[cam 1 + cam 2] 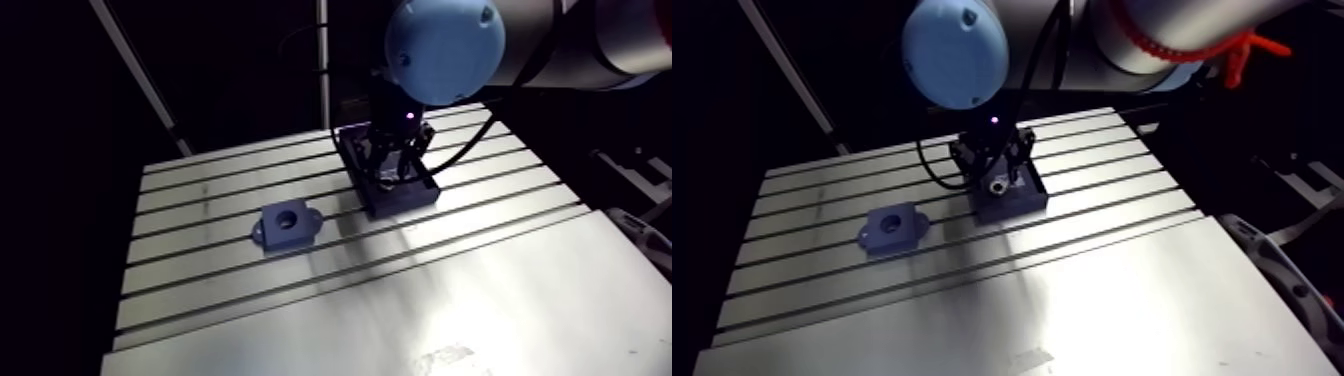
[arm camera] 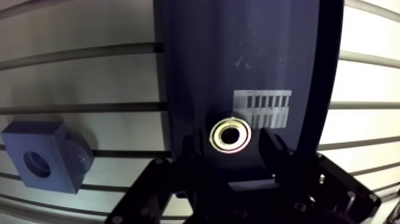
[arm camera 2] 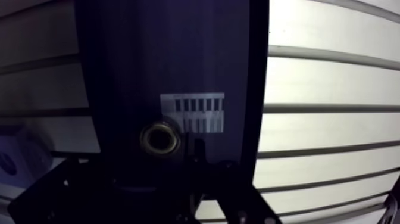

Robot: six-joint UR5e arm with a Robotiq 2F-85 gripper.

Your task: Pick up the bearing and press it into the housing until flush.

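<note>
I am watching the jaws hanging low over a dark tray point(image 1: 1022, 205) that is lying on the slotted bench point(image 1: 1102, 290). A small bright bearing point(image 1: 997, 185) is glinting in the tray, right under the jaws. The blue housing point(image 1: 890, 228) is sitting well apart from the tray, leftward of it as I am looking, its round bore facing up.

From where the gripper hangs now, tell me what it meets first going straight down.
Probably the bearing, lying in the dark tray between the fingers of the open gripper. Those fingers would straddle it and reach the tray floor, though depth is unclear.
</note>
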